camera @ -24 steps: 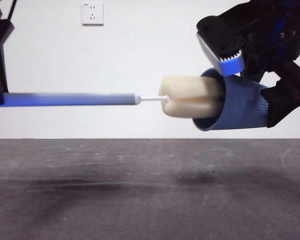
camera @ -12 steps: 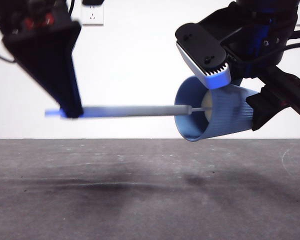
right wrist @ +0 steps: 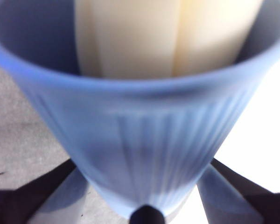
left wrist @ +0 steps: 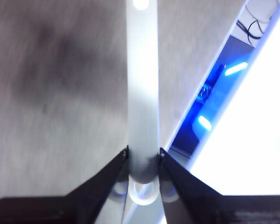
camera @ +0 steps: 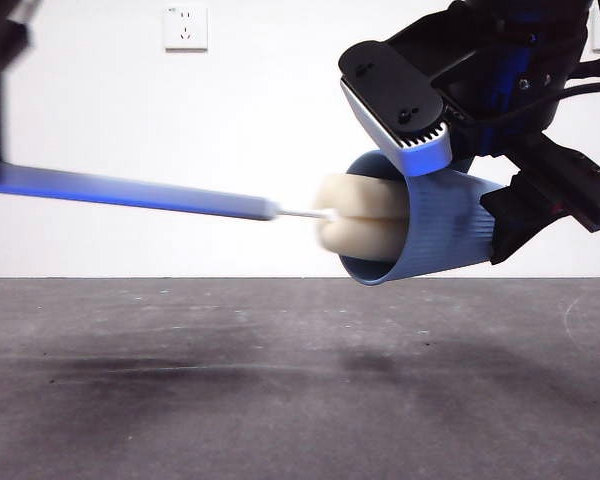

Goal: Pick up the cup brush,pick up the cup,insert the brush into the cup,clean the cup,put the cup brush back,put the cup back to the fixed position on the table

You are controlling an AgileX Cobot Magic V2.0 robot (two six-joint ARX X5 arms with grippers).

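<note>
Half a second ago the sponge head sat deep inside the cup with only the handle showing; now the cup brush (camera: pixel 230 203) has drawn back, so the cream sponge sticks partly out of the cup's mouth, and the left arm has pulled away to the picture's edge. The cup (camera: pixel 430 232) hangs on its side well above the table (camera: pixel 280 380), its mouth facing the brush, with the right gripper (right wrist: pixel 144 205) closed around its lower body near the base. The left gripper (left wrist: pixel 143 163) has its jaws pinched on the end of the grey handle, which runs straight out from it. This looks like the cleaning step, the sponge being worked in and out. The next stroke, I judge, calls for pushing the sponge back in along the cup's axis, keeping handle and cup in line so the head does not catch the rim or lever the cup in its grip.
</note>
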